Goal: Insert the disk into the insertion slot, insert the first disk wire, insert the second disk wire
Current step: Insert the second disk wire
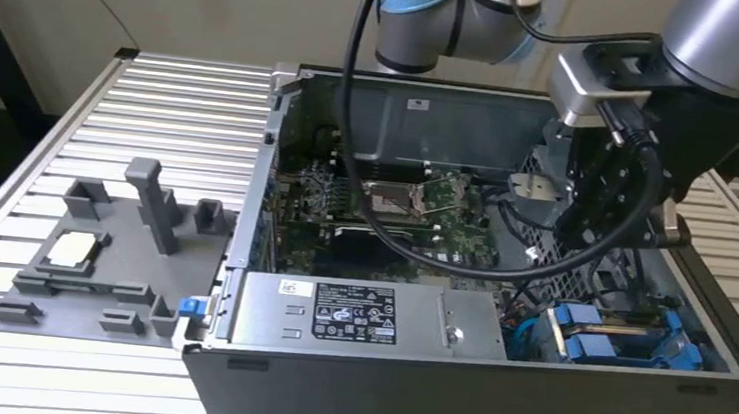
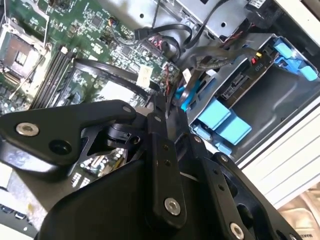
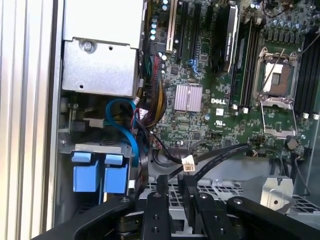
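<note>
The disk's bright blue carrier (image 1: 589,335) sits in the insertion slot (image 1: 548,249), the grey perforated drive cage in the case's corner at the exterior view's right. Its two blue tabs (image 3: 97,174) face out of the cage, and they also appear in the second wrist view (image 2: 222,120). My gripper (image 3: 174,181) hangs inside the case beside the cage, near the case's perforated end. Its fingers (image 2: 159,107) are part open and empty, above a black flat disk wire (image 3: 220,154) that carries a small white tag (image 3: 188,163). The wire (image 2: 107,70) arcs away over the board.
The silver labelled power-supply box (image 1: 347,315) lies along the case's near wall. A bundle of coloured wires and a blue cable (image 3: 131,131) crowds the gap between it and the cage. The CPU socket (image 3: 274,80) sits mid-board. A grey fixture (image 1: 111,255) stands on the slatted table outside the case.
</note>
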### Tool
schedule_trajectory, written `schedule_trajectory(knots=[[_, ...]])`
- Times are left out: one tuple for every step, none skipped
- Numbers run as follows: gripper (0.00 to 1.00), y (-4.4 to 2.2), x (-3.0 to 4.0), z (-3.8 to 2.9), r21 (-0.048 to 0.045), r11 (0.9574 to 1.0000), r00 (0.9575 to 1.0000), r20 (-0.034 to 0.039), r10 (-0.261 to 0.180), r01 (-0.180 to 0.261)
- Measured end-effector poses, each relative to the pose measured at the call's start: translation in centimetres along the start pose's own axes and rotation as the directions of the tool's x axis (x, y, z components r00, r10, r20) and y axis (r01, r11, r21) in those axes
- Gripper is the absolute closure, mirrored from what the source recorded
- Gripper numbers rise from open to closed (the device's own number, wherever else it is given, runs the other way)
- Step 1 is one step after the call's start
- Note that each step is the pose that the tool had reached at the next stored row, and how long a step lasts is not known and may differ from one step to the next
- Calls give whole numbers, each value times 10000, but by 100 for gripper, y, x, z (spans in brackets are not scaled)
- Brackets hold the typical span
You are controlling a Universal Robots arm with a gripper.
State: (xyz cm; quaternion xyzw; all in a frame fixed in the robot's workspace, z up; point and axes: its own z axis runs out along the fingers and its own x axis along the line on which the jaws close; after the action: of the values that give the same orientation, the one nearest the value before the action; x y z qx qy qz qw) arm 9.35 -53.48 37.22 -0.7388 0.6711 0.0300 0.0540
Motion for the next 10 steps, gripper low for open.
schedule_trajectory(knots=[[73, 7, -1, 6, 51, 10000, 10000, 16, -27, 27], [73, 12, -1, 9, 92, 9999, 10000, 43, -45, 44], [73, 13, -1, 10, 106, 9999, 9999, 117, -47, 46], [73, 17, -2, 10, 115, 9999, 9998, 171, -45, 43], [73, 23, -3, 8, 122, 9999, 9998, 209, -44, 42], [73, 31, -3, 9, 134, 9999, 9997, 256, -44, 41], [73, 41, -4, 9, 156, 9999, 9995, 305, -45, 41], [73, 54, -6, 10, 194, 9998, 9995, 325, -51, 44], [73, 69, -7, 14, 244, 9997, 9995, 324, -58, 51], [73, 81, -7, 18, 287, 9996, 9995, 319, -65, 56]])
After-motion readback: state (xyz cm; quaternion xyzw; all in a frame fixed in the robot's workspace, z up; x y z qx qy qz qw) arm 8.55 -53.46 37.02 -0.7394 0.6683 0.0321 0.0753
